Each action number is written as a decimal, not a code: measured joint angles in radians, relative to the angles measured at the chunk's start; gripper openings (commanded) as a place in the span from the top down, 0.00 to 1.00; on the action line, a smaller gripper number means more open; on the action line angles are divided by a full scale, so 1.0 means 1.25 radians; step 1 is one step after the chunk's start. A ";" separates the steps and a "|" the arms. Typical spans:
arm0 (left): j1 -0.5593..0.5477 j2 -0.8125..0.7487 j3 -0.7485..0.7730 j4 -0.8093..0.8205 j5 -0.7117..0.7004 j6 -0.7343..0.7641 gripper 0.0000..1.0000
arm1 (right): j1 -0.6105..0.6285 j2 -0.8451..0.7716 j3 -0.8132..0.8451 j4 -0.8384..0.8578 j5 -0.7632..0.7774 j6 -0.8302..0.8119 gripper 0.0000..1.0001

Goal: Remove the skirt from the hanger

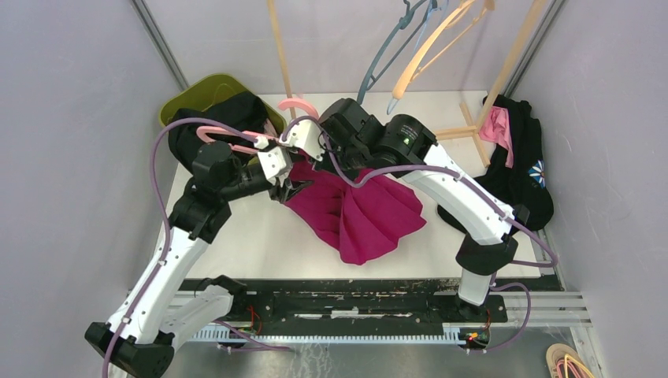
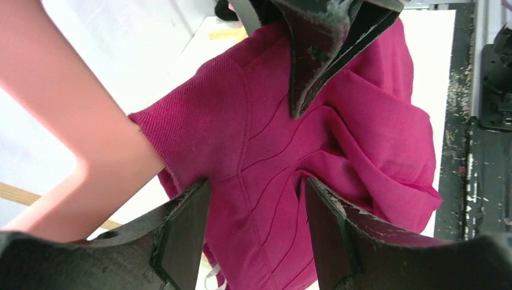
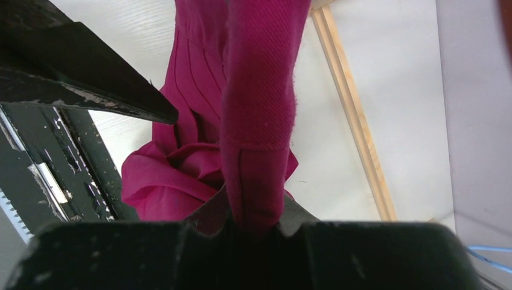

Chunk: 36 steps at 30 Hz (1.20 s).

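The magenta skirt (image 1: 358, 213) hangs bunched from its waistband, its lower folds on the table. My right gripper (image 1: 306, 156) is shut on the waistband, the fabric pinched between its jaws (image 3: 256, 208). A pink hanger (image 1: 228, 135) lies up and to the left of the skirt; its arm (image 2: 66, 133) runs into the waistband's corner. My left gripper (image 1: 287, 189) stands open, its two fingers on either side of a fold of skirt (image 2: 265, 151) without pinching it (image 2: 255, 184). The right gripper's fingers (image 2: 314, 54) show just above it.
A green bin (image 1: 206, 88) holding dark clothes sits at the back left. Black and pink garments (image 1: 520, 161) lie at the right by a wooden rack (image 1: 504, 75), with spare hangers (image 1: 410, 55) above. A black rail (image 1: 339, 287) borders the near edge.
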 measured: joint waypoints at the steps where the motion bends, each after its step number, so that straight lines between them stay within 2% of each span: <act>1: -0.001 -0.005 -0.011 0.017 -0.005 -0.001 0.33 | 0.001 0.000 0.000 -0.002 0.001 0.000 0.99; 10: -0.008 -0.072 -0.133 0.134 -0.105 -0.002 0.30 | 0.016 0.000 0.005 -0.003 0.011 -0.008 0.99; 23: -0.008 -0.072 -0.119 0.128 -0.263 0.050 0.26 | 0.017 -0.005 0.004 0.023 0.019 -0.009 0.99; 29: -0.008 -0.047 -0.099 0.147 -0.262 0.055 0.22 | 0.017 -0.015 0.004 0.030 0.016 0.002 0.99; 36: -0.006 0.037 -0.092 0.237 -0.192 0.054 0.21 | 0.015 -0.020 0.004 0.016 0.038 0.035 0.99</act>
